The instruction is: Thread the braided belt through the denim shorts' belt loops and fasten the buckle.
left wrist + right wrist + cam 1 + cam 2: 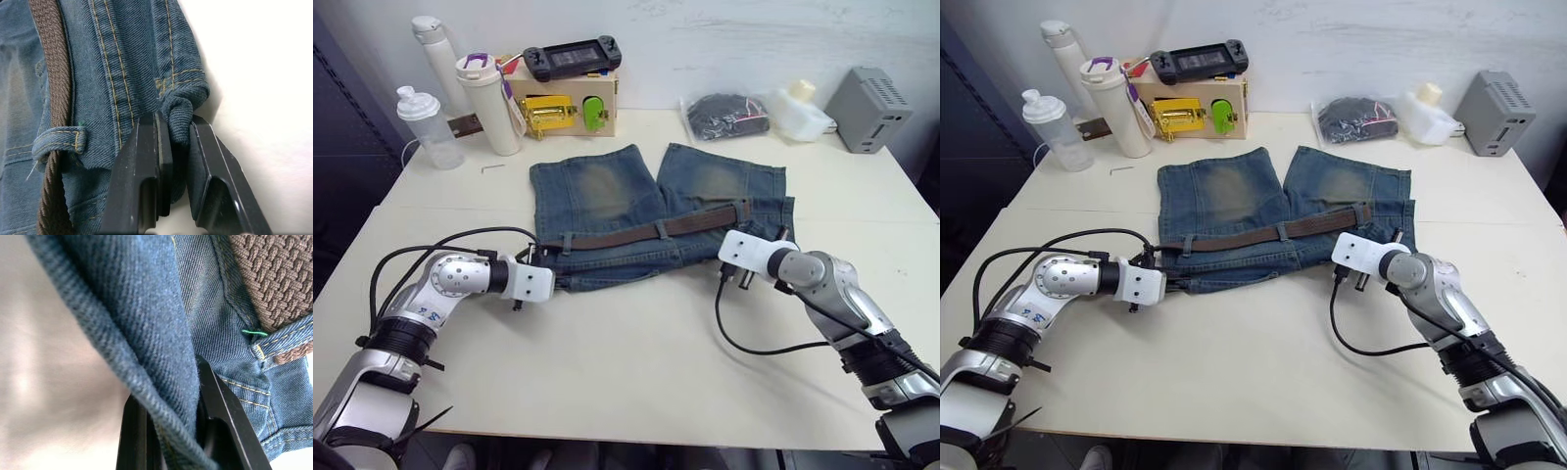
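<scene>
One pair of denim shorts (646, 211) is laid flat on the white table (636, 362), waistband toward the robot and the two legs pointing away. One braided belt (646, 233) is seen lying along the waistband, running from near the left corner up to the right side. It passes under at least two belt loops (661, 231), one near the middle and one nearer the left end; the latter is seen close up in the left wrist view, with the belt (54, 83) going through it. The buckle cannot be made out.

Two grippers are in view. The left gripper (173, 132) is closed on the left corner of the waistband, a fold of denim being pinched between its two black fingers (142, 166). The right gripper (195, 382) is closed on the right edge of the shorts, with a thick fold of denim clamped between its fingers (220, 401) and the belt (274, 279) lying just beside.

At the far edge of the table three bottles are counted: a tall white flask (438, 54), a white tumbler (489, 103) with a purple loop, and a clear shaker (426, 127). Beside them stands one wooden box (570, 106) with a yellow latch and a green piece, and one black handheld console (573, 57) rests on top of it. Further right are one clear bag (729, 116) of dark items, one white container (800, 110) and one grey box (867, 110). No writing can be read anywhere.
</scene>
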Controlling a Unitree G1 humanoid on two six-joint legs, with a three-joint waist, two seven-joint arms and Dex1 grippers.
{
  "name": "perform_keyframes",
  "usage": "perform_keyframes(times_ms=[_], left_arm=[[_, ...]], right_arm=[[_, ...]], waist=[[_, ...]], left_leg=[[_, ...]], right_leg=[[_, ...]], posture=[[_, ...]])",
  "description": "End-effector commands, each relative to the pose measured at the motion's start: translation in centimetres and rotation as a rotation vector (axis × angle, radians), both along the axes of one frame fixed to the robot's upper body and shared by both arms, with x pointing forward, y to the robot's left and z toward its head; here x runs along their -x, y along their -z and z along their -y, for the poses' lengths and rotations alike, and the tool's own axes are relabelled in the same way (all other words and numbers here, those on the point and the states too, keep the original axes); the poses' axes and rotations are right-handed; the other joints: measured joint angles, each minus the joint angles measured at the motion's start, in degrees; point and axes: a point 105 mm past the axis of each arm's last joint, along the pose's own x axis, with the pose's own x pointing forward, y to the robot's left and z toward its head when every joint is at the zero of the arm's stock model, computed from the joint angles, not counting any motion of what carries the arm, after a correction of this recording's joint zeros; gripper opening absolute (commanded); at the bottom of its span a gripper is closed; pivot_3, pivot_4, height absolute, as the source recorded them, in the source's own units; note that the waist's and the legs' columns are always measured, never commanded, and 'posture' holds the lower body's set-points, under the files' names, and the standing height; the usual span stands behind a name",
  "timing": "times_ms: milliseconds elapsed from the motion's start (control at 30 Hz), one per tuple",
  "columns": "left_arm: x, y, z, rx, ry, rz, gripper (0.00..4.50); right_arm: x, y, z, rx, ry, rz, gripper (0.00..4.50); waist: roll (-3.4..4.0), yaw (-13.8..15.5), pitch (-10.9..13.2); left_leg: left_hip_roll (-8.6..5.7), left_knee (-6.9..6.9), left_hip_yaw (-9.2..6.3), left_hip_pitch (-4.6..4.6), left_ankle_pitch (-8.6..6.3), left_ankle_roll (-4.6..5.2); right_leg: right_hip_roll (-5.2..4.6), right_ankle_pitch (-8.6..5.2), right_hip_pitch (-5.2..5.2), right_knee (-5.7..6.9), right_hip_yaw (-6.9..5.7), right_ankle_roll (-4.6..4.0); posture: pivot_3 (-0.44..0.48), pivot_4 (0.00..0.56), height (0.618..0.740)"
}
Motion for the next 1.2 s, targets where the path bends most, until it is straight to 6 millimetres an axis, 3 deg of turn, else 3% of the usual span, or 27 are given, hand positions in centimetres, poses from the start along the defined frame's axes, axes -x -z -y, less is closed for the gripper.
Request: perform_keyframes(times_ms=[33,100,167,267,300,467,533,600,633,833,967,1100,1200], left_arm=[[0.1,2.9,-3.9,-0.14,-0.133,-0.087,0.16],[0.1,3.1,-3.9,-0.148,-0.13,-0.086,0.16],[0.1,3.2,-3.9,-0.154,-0.131,-0.083,0.16],[-0.1,3.2,-4.2,-0.164,-0.148,-0.064,0.16],[-0.2,3.2,-4.2,-0.162,-0.149,-0.059,0.16],[-0.4,1.7,-3.3,-0.07,-0.138,-0.035,2.42],[-0.4,1.0,-3.2,-0.055,-0.132,-0.012,3.33],[-0.1,-0.8,-2.9,-0.004,-0.125,0.012,4.22],[0.1,-1.5,-2.8,0.016,-0.12,0.018,4.42],[1.3,-5.7,-2.9,0.145,-0.138,-0.066,4.42],[0.8,-8.0,-3.4,0.313,-0.202,-0.199,4.42],[-1.2,-8.4,-4.1,0.538,-0.329,-0.351,4.42],[-1.1,-7.3,-4.1,0.625,-0.363,-0.527,4.42]], right_arm=[[0.8,1.9,4.2,0.069,0.149,-0.088,0.04],[0.8,1.9,4.2,0.067,0.152,-0.089,0.04],[0.8,1.9,4.2,0.064,0.152,-0.09,0.91],[1.0,2.0,4.2,0.051,0.156,-0.093,1.76],[1.1,2.0,4.2,0.049,0.157,-0.094,2.24],[1.3,1.9,4.0,-0.019,0.15,-0.116,4.45],[1.1,1.1,4.0,-0.054,0.158,-0.103,4.5],[1.5,-1.1,4.2,-0.111,0.16,-0.101,4.5],[1.7,-1.8,4.3,-0.129,0.16,-0.104,4.5],[2.8,-7.3,4.6,-0.226,0.112,-0.128,4.5],[0.9,-11.1,1.9,-0.468,0.085,-0.103,4.5],[-2.3,-11.7,1.1,-0.677,0.186,-0.094,4.5],[-3.9,-11.4,0.9,-0.814,0.233,-0.149,4.5]], waist=[[0.0,0.2,0.0],[0.0,0.3,0.0],[0.0,0.3,-0.1],[0.01,0.5,-0.3],[0.01,0.6,-0.4],[-0.02,0.6,-0.6],[-0.03,0.6,-0.6],[-0.02,0.5,-0.5],[0.02,0.5,-0.5],[0.5,0.5,0.3],[0.46,-0.5,0.5],[0.47,-1.1,0.5],[0.45,-1.6,0.5]], left_leg=[[0.0,0.0,0.0,0.0,0.0,0.0],[0.0,0.0,0.0,0.01,0.0,0.0],[0.01,0.0,0.0,0.02,0.0,0.0],[0.01,0.0,0.0,0.02,0.0,0.0],[0.01,-0.03,0.0,0.04,0.0,0.0],[0.02,-0.06,-0.03,0.07,0.0,0.0],[0.02,-0.1,-0.03,0.07,0.0,0.0],[0.02,-0.14,-0.04,0.04,0.0,0.0],[0.02,-0.16,-0.04,0.01,0.0,0.0],[0.03,-0.09,-0.02,-0.43,-0.01,0.02],[0.08,-0.09,0.07,-0.5,0.02,-0.02],[0.16,-0.13,0.05,-0.51,0.05,-0.06],[0.09,-0.1,0.05,-0.52,0.04,-0.04]], right_leg=[[0.0,0.0,0.0,0.0,0.0,0.0],[0.01,0.0,0.0,0.0,0.01,0.0],[0.01,0.0,0.0,0.0,0.01,0.0],[0.01,0.0,0.0,0.0,0.01,0.0],[0.01,0.0,0.01,0.0,0.01,0.0],[0.02,0.0,0.05,-0.01,0.01,0.0],[0.02,0.0,0.04,-0.03,0.01,0.0],[0.02,0.0,0.0,-0.03,0.01,0.0],[0.02,0.0,-0.02,-0.06,0.01,0.0],[0.01,0.0,-0.23,-0.13,0.01,0.0],[0.04,0.0,-0.38,-0.17,0.01,0.0],[0.15,0.0,-0.45,0.11,-0.05,0.0],[0.1,0.0,-0.76,0.5,-0.03,0.0]], posture=[[0.0,0.15,0.74],[0.0,0.15,0.74],[0.0,0.15,0.74],[0.0,0.15,0.74],[0.0,0.15,0.74],[0.0,0.15,0.74],[0.0,0.15,0.74],[0.0,0.15,0.74],[0.0,0.15,0.74],[0.0,0.15,0.74],[0.0,0.15,0.74],[0.0,0.15,0.74],[0.0,0.15,0.74]])
